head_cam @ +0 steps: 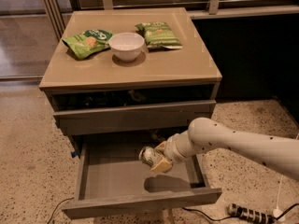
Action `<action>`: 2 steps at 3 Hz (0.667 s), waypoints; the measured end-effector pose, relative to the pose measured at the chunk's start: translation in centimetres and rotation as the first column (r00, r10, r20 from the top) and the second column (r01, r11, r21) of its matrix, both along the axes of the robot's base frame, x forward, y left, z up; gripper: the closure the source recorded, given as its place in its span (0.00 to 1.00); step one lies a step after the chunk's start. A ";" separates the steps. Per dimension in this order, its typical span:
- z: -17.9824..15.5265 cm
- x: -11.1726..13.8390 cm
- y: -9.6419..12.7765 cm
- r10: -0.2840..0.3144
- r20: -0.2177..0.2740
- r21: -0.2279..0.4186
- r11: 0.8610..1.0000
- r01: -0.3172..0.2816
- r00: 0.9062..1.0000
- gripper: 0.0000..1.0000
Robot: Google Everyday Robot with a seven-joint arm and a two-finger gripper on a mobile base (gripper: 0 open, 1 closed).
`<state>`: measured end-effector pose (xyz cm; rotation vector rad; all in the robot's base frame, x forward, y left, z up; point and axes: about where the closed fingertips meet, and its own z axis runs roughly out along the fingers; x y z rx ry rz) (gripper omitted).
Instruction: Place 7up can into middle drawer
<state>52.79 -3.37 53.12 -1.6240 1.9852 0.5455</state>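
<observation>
Table (pixel 187 69): tan top, drawers in its front face, terrazzo floor around it. Arm (pixel 233 141): white, speckled with small dark dots, reaches in from the right side and crosses below the table's front right corner. Middle drawer (pixel 107 181): pulled well out past the table's front edge, low side walls, bare grey floor showing, with a dark shadow on the floor toward its right front. Upper drawer (pixel 135 118): just under the table's front edge, open only a crack, dark clutter inside that I cannot identify. Two green snack bags: one (pixel 88 42) toward the table's back left corner, the other (pixel 159 35) near the back edge, right of centre. White bowl (pixel 126 45): between the bags, just beside each, upright. Gripper (pixel 156 160): over the right half of the open middle drawer, above its floor, jaws clenched on the can (pixel 148 156). Can lies roughly on its side, one end toward the left, held in the air clear of the drawer floor and walls. Power strip (pixel 247 213): on the floor, right of the drawer front.
</observation>
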 end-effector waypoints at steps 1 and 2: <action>-1.4 0.2 0.6 0.020 0.005 0.001 1.000 -0.020 1.000 1.00; -2.6 0.6 1.4 0.042 0.016 0.003 0.999 -0.042 0.999 1.00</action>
